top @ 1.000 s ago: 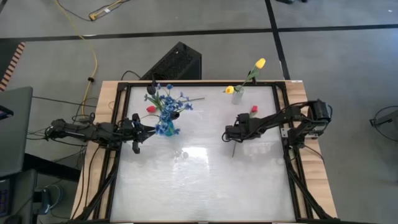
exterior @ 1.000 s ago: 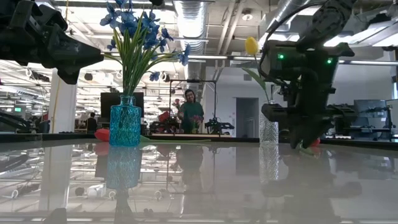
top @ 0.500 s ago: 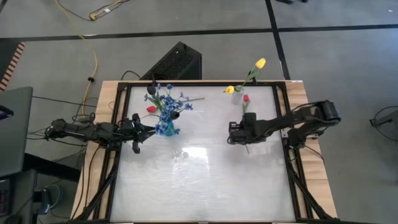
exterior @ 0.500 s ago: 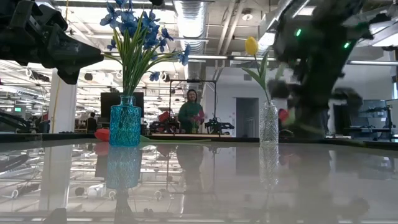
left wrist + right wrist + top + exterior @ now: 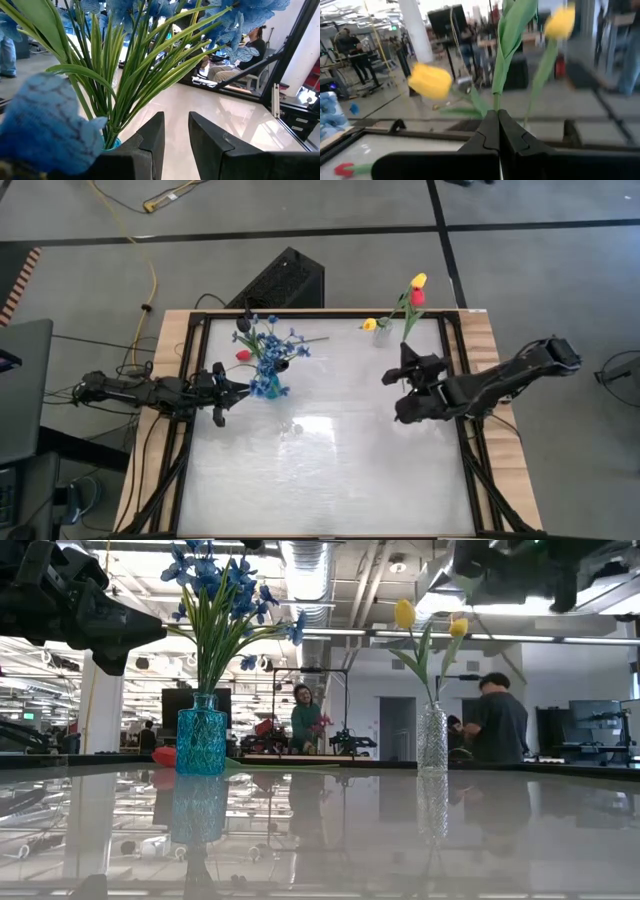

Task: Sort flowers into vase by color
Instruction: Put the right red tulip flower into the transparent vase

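High view: the left gripper [image 5: 222, 390] waited at the counter's [image 5: 330, 470] left edge, just beside the blue vase [image 5: 266, 383], which held the blue sprays [image 5: 268, 340]. A red tulip [image 5: 242, 355] lay on the counter behind that vase. The right gripper [image 5: 405, 366] was raised near the clear vase [image 5: 382, 332] at the far right of the counter. A green stem rose from it to a red bloom [image 5: 417, 297], just beside the yellow tulip [image 5: 419, 280] above that vase.

Low view: the blue vase [image 5: 202, 735] stood upright at left with its sprays [image 5: 222, 580] fanned out. The clear vase [image 5: 432, 739] stood at right holding two yellow tulips [image 5: 404, 613]. People stood in the room beyond.

Left wrist view: the left gripper [image 5: 176, 131] had its jaws released, a narrow gap between them, nothing held. The spray stems [image 5: 125, 80] were close ahead.

Right wrist view: the right gripper [image 5: 496, 131] had its jaws clenched on a green stem [image 5: 512, 35] that ran up between them. Two yellow tulips [image 5: 430, 81] showed just beyond.
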Motion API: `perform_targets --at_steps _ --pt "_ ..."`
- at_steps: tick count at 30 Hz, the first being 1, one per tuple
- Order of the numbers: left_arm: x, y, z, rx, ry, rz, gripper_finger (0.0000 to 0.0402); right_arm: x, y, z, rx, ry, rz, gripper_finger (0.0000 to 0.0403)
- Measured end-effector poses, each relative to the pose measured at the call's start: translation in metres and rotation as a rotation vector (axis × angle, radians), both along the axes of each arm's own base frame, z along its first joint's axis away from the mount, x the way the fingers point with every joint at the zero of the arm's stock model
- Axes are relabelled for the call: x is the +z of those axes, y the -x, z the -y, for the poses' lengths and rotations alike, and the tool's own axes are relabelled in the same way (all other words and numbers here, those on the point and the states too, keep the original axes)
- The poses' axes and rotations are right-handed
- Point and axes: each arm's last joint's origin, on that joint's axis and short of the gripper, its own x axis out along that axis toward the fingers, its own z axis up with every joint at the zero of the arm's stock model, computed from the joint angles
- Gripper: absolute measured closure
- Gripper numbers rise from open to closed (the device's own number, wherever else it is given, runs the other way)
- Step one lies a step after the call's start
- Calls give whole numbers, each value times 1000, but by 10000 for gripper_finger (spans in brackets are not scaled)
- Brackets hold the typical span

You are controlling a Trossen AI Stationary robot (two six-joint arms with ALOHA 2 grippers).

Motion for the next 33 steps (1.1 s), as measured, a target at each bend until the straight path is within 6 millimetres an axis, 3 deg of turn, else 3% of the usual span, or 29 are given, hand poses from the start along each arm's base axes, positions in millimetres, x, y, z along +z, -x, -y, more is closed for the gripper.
perform_targets --at_steps 4,10,16,19,23,27,33 --pt "0 0 0 0 0 0 326 9 0 -1 -11 49 -72 388" --pt "0 0 0 0 0 0 326 18 2 20 -60 21 -142 388" --pt "0 0 0 1 0 0 326 47 -10 42 221 -79 -327 388" --pt "0 0 0 1 0 0 326 63 -11 47 400 -12 -345 388" --pt "0 0 0 1 0 0 326 77 -3 54 423 112 -316 388" --pt "0 0 0 1 0 0 326 75 8 63 433 238 -214 388" --pt "0 0 0 0 0 0 326 41 23 82 403 417 -29 388"
